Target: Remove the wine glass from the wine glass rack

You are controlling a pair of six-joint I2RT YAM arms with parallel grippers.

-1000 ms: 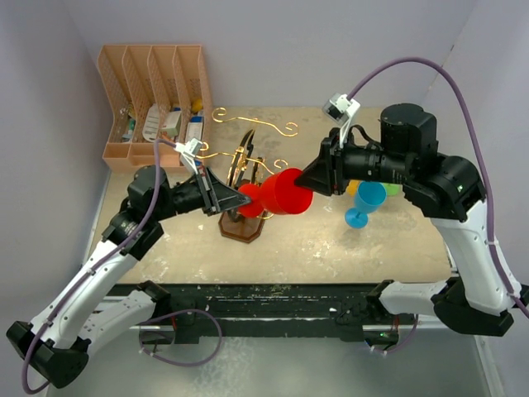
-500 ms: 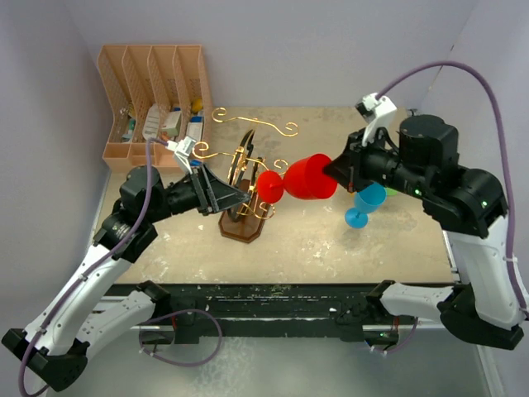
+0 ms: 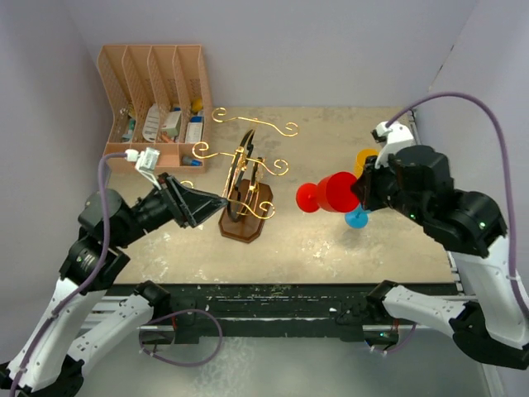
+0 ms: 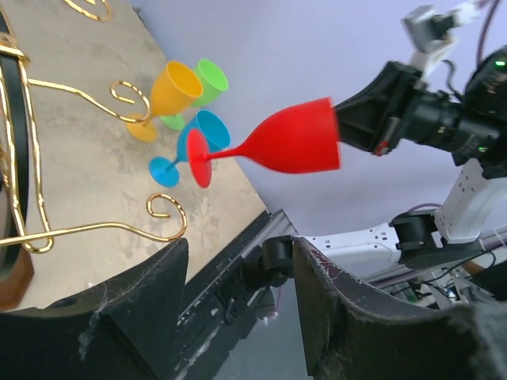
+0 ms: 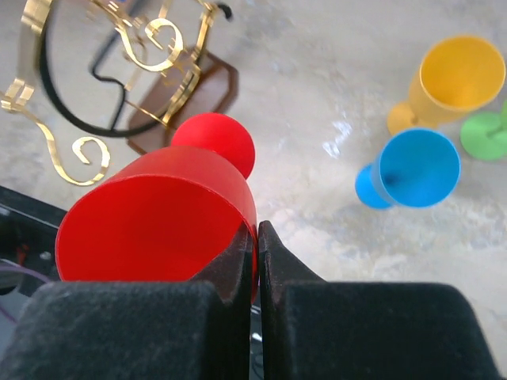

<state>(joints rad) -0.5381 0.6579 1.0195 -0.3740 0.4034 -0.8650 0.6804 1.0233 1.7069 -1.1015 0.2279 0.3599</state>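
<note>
The red wine glass (image 3: 331, 193) hangs on its side in the air to the right of the wine glass rack (image 3: 245, 192), clear of its gold arms. My right gripper (image 3: 357, 192) is shut on the glass's rim (image 5: 252, 229), one finger inside the bowl and one outside. The glass's foot (image 5: 215, 141) points toward the rack (image 5: 198, 95). Left of the rack, my left gripper (image 3: 216, 203) is open with nothing between its fingers (image 4: 150, 293). In the left wrist view the red glass (image 4: 293, 142) floats beyond the rack's curled arms (image 4: 162, 214).
A blue glass (image 5: 418, 168), a yellow one (image 5: 461, 75) and a green one (image 5: 485, 134) stand on the table at the right, under and behind my right arm. A peach slotted organiser (image 3: 157, 99) sits at the back left.
My right gripper has carried the red glass rightward off the rack. My left gripper has opened and drawn back to the left.
</note>
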